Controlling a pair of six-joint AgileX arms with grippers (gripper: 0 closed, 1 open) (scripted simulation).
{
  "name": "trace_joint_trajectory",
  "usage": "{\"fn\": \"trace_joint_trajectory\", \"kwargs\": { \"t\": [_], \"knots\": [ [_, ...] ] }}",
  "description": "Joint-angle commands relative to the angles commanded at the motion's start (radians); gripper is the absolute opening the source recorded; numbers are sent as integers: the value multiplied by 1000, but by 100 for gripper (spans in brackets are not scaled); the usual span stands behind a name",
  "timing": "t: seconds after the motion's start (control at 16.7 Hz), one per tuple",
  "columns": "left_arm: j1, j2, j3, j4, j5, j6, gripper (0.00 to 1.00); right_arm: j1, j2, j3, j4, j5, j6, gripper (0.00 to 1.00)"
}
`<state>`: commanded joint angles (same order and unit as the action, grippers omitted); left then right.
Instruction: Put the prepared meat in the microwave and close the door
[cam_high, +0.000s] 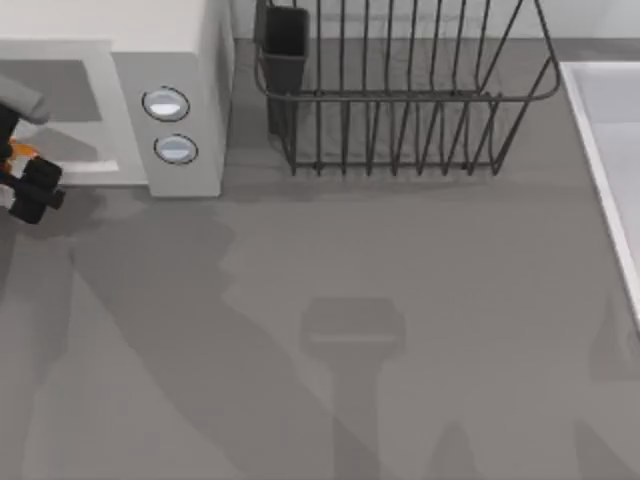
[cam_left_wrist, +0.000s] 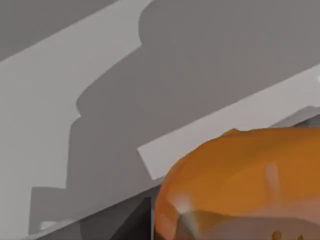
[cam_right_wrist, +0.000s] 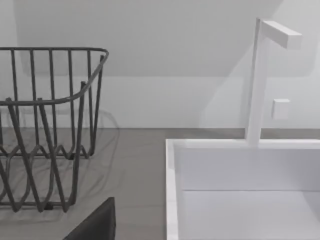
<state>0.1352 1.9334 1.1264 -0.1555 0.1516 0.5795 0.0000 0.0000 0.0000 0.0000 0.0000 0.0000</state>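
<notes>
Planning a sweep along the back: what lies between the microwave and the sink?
In the top view, the dark wire dish rack stands between the microwave and the sink.

A large orange-brown rounded lump, the prepared meat (cam_left_wrist: 240, 182), is seen very close to the camera, with glossy highlights on its surface and a darker, brownish underside. Behind it a pale white strip (cam_left_wrist: 225, 130) is laid diagonally across the picture, bordered by grey faces on either side. A broad, stepped shadow (cam_left_wrist: 150, 90) is cast over the grey and white areas beyond. A dark wedge (cam_left_wrist: 132, 222) is seen just beside the meat's near edge; what it belongs to cannot be told.
</notes>
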Motion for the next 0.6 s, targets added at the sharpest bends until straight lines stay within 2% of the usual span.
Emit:
{"fn": "trace_joint_trajectory", "kwargs": {
  "t": [0.36, 0.6],
  "knots": [
    [46, 72, -170, 621, 62, -261, 0, 0, 0, 0, 0, 0, 0, 100],
    [71, 95, -292, 923, 83, -397, 0, 0, 0, 0, 0, 0, 0, 100]
  ]
}}
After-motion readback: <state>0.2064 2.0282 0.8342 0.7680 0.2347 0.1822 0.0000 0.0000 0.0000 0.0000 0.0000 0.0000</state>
